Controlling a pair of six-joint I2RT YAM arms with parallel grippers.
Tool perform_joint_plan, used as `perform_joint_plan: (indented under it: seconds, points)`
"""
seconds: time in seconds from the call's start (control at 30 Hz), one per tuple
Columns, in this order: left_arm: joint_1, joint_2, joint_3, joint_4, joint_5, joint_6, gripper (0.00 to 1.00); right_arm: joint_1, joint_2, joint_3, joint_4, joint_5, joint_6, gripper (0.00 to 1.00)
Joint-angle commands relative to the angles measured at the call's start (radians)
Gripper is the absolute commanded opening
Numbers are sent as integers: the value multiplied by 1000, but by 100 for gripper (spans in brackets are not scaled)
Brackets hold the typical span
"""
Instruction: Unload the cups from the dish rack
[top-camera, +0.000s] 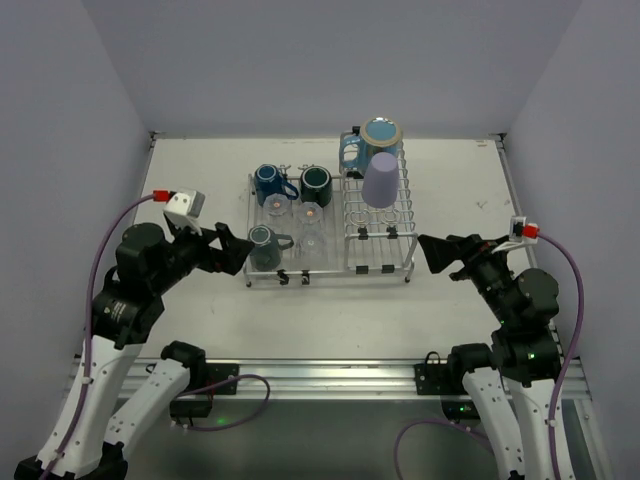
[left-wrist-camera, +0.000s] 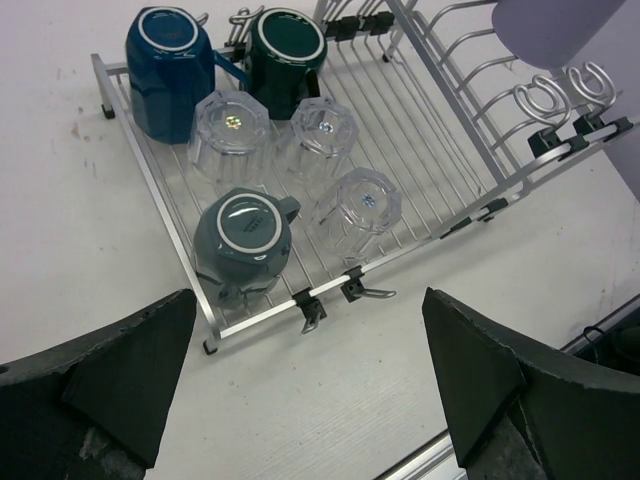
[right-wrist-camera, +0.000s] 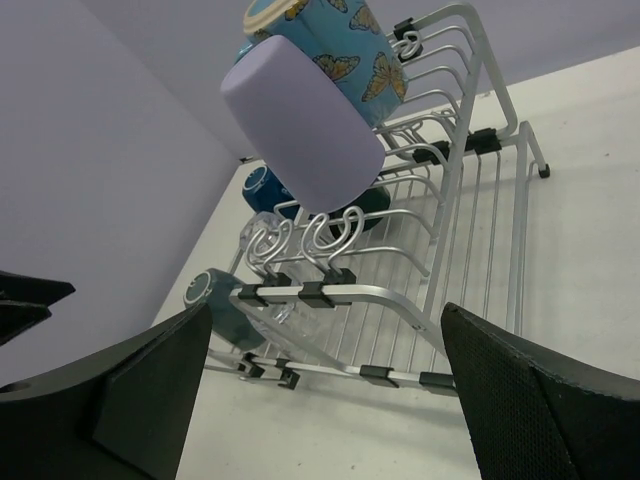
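cups (left-wrist-camera: 243, 232) in dish rack (left-wrist-camera: 420, 130) on table (top-camera: 200, 330), clear glasses (left-wrist-camera: 358, 205) probably slippery, fragile, mugs (left-wrist-camera: 170, 70) stiff, best taken by handle; my left tool (top-camera: 236, 251) and right tool (top-camera: 437, 253) wide, empty.

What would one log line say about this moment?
phase: before first pick | left gripper: open, empty | right gripper: open, empty | cups: in dish rack, none lifted

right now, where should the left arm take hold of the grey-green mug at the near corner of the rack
Grip the grey-green mug across its round body, coming in over the left edge of the dish rack, probably with the left end effector. It stands upside down and its handle points right toward a clear glass, so that side is crowded.
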Motion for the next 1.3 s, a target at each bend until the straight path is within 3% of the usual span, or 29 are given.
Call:
perform_joint_plan:
  seconds: [0.0,0.13,0.37,0.5,0.87,1.1,1.27]
  points:
    - [7,21,7,4,88,5,100,-2,-2,-3,-2,-35,5,99]
    - [7,37,1,36,86,-35,100,0,-11,-10,-6,-30,5,99]
    - [7,84,-45,55,138,25,98,-2,0,-18,9,-53,12,99]
    - [7,132,-65,94,30,25,94,-2,7,-29,31,-76,25,99]
    - [-30,268,-103,205,-46,34,92,-2,35,-62,78,-119,23,99]
    - [-186,380,-57,213,-255,40,92,0,29,-64,69,-123,9,99]
    - [-216,434,-53,211,-352,28,93,0,21,-69,57,-124,-2,99]
